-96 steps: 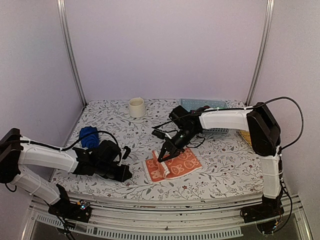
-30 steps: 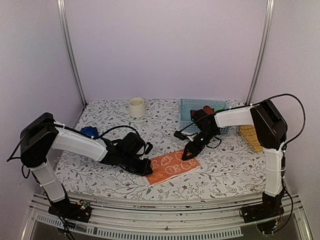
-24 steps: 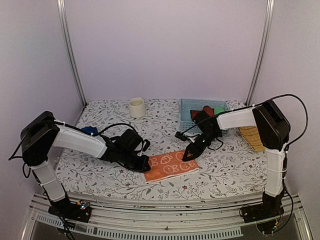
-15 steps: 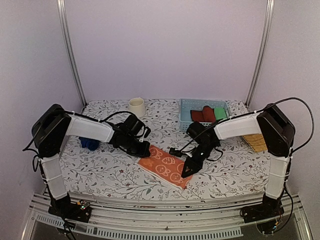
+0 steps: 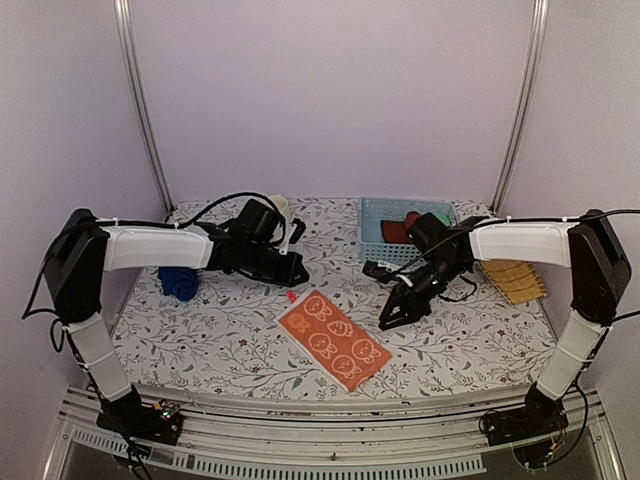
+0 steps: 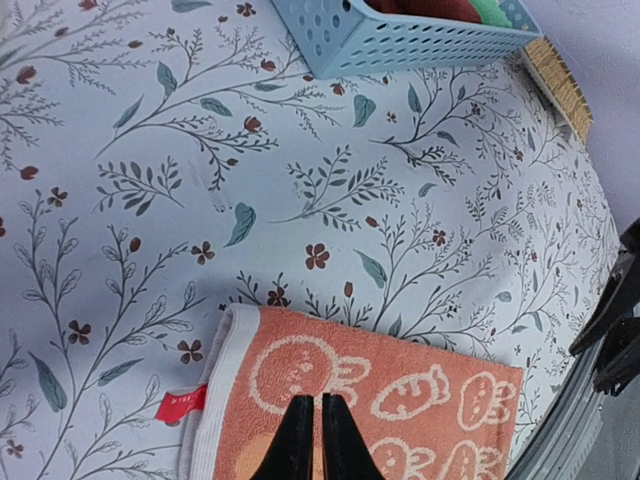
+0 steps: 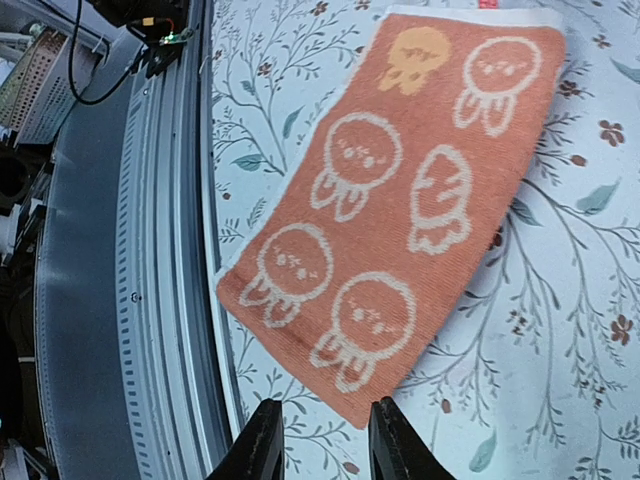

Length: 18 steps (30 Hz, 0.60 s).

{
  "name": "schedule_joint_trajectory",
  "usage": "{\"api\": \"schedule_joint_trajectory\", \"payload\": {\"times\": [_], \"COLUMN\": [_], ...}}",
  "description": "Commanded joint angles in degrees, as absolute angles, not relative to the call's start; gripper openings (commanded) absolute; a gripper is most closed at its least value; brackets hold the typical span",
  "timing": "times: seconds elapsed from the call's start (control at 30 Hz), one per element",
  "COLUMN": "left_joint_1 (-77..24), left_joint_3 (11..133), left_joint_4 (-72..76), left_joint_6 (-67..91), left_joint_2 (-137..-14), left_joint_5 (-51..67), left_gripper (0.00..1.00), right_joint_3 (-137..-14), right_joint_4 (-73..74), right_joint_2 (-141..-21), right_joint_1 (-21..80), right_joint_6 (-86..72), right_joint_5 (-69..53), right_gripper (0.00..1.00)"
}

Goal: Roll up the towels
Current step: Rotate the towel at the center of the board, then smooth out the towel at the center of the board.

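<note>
The orange towel (image 5: 330, 338) lies flat in front of the basket (image 6: 400, 45), not yet rolled. The left claw (image 5: 297, 272) is clenched on nothing and the right claw (image 5: 390, 318) is released. Next, 1 claw must pinch a short edge and turn it inward.

Lab booth: aluminium frame (image 5: 140, 110), plain walls (image 5: 330, 90)

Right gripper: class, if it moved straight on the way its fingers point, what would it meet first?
Most likely the orange towel, lying flat just ahead; depth is unclear, so perhaps the tablecloth first.
</note>
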State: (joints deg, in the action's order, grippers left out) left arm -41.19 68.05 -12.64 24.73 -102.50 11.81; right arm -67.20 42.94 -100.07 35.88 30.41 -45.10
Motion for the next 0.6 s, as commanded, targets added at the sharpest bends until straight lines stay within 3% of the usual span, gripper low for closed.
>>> {"api": "schedule_joint_trajectory", "payload": {"times": [0.0,0.4,0.57], "left_joint_1": [-42.6,-44.1,-44.3], "left_joint_3": [68.6,79.3,84.7], "left_joint_4": [-11.0,-15.1,-16.7], "left_joint_6": [26.2,25.0,21.0], "left_joint_2": [-106.1,-124.2,-125.6], "left_joint_5": [14.5,11.7,12.3], "left_gripper": [0.08,0.07,0.07], "right_joint_3": [-66.3,-64.1,-63.4], "right_joint_4": [41.0,39.7,39.4], "right_joint_2": [-99.3,-97.5,-97.0], "right_joint_1": [32.9,32.9,32.9], "right_joint_6": [31.4,31.7,31.9], "right_joint_5": [-45.1,-43.8,-42.8], "right_gripper": [0.32,0.33,0.33]}}
